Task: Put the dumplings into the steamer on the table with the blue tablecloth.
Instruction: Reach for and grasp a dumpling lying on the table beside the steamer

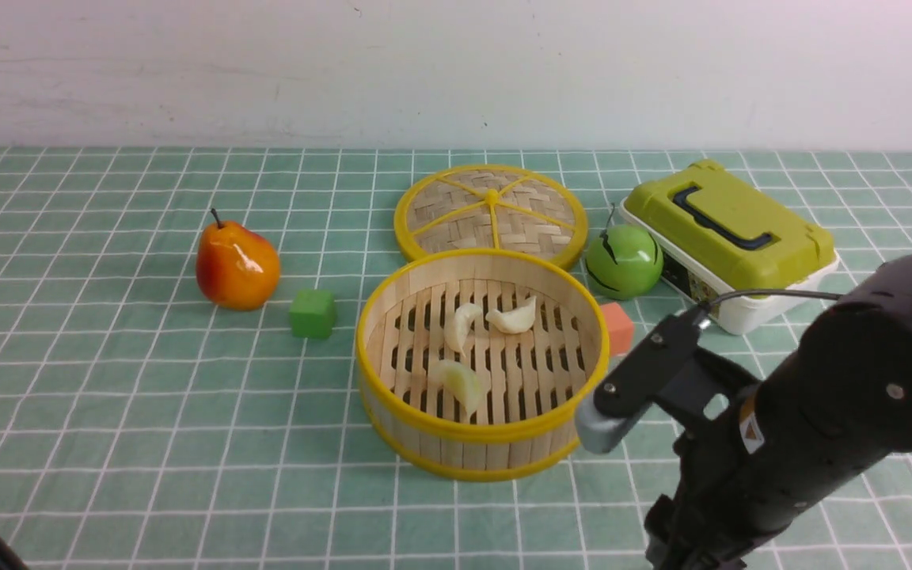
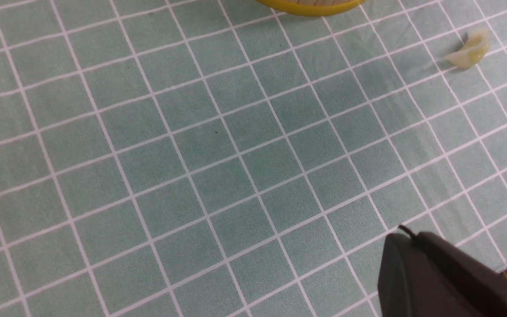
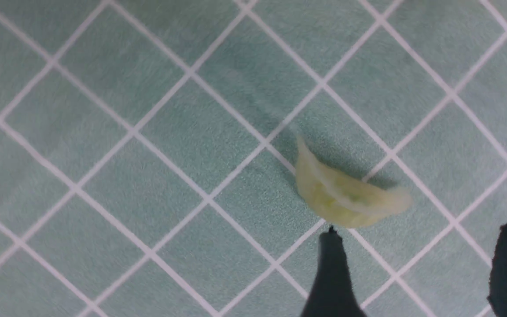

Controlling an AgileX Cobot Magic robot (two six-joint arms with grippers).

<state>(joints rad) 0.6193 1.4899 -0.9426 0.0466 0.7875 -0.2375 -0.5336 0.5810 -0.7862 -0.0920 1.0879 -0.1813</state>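
The steamer stands mid-table on the blue tablecloth. Three dumplings lie in it: two at the back and one in front. The fourth dumpling lies on the cloth; it also shows in the left wrist view, a little away from the steamer's rim. My right gripper is open and empty some way above the cloth, one fingertip close to this dumpling. My right arm hides it in the front view. My left gripper looks shut and empty over bare cloth.
The flat woven lid lies behind the steamer. A pear and a green cube are to its left. An orange cube, a green apple and a green-lidded box are to its right.
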